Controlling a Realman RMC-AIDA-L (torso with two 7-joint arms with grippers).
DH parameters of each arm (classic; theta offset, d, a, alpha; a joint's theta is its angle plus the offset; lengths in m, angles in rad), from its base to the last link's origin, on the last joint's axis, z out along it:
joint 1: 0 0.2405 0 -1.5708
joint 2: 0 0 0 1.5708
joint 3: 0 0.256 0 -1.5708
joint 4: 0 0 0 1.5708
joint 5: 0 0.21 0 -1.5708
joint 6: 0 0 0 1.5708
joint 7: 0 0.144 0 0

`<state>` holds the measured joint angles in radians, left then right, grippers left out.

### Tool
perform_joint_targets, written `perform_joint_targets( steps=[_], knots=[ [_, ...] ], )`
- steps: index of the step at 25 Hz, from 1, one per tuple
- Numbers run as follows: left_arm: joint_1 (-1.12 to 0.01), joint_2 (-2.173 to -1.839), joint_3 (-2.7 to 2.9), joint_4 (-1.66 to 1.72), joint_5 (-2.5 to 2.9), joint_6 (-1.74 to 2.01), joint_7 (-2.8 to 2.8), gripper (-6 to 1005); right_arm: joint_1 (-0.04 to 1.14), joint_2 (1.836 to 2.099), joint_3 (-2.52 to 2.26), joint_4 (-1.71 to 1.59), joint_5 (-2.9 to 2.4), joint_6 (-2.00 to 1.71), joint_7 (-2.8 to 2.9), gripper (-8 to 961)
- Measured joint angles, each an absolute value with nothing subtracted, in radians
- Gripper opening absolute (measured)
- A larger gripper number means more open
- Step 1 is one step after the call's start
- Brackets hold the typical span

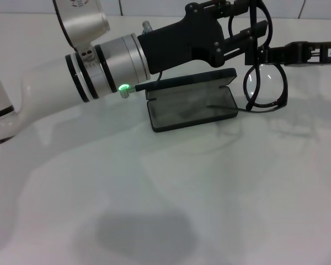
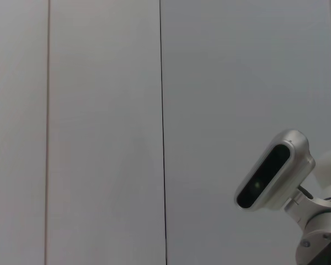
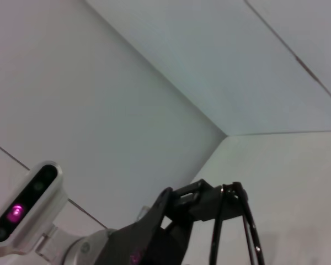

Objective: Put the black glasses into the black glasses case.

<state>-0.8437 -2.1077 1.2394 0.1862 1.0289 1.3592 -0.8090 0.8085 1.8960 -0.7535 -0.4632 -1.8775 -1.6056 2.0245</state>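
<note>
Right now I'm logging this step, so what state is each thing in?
Case: open, lid up, nothing inside.
Glasses: lifted, hanging upright between both tools, right of the case.
Left tool: part open, holding nothing.
Right tool: shut on the glasses' frame.

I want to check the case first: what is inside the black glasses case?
The open black glasses case shows only grey lining; the black glasses hang beside it, held by the right gripper.

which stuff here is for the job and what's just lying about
For the job: glasses, held up beside the case; open case on the table; left gripper, at the glasses; right gripper, gripping the glasses.

Not for the job: table; wall.
</note>
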Motion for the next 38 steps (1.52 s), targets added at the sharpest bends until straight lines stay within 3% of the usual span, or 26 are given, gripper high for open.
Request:
perform_joint_targets(
  steps=[18,29,38],
  knots=[
    [-0.829,-2.105,1.238,0.189,1.008,1.396,-0.811,541,0.763,1.888,-0.742,-0.476,-1.832,-1.582,1.987,101],
    [-0.717,-2.094,1.231,0.264,0.983,1.349,-0.813,542,0.705,1.863,-0.688,-0.494,-1.682,-1.652,1.885,100],
    [-0.715,-2.097,1.246,0.267,1.099,1.320,-0.822,542,0.707,1.884,-0.687,-0.532,-1.553,-1.621,1.817,99]
  ],
)
